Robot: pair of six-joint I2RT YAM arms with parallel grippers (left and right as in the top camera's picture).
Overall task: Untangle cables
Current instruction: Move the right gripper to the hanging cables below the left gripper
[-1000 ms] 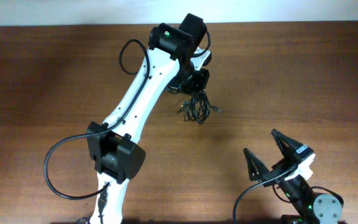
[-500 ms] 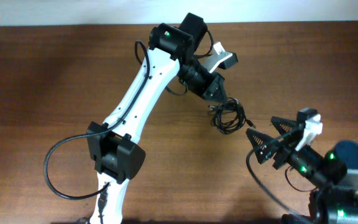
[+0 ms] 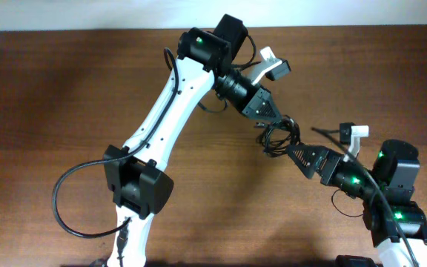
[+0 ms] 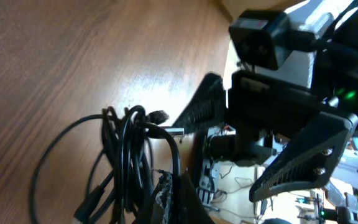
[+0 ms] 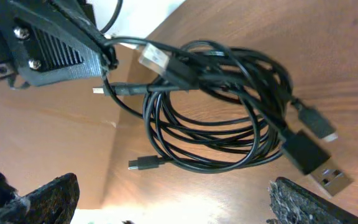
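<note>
Cables pinched in left gripper mid-frame, apparently presented so the wide-apart right gripper can take a strand.

Overhead: cables too small to tell strands apart. Right wrist: right hand fingers cropped by bottom edge. Left wrist: bundle's lower part cut off.
</note>
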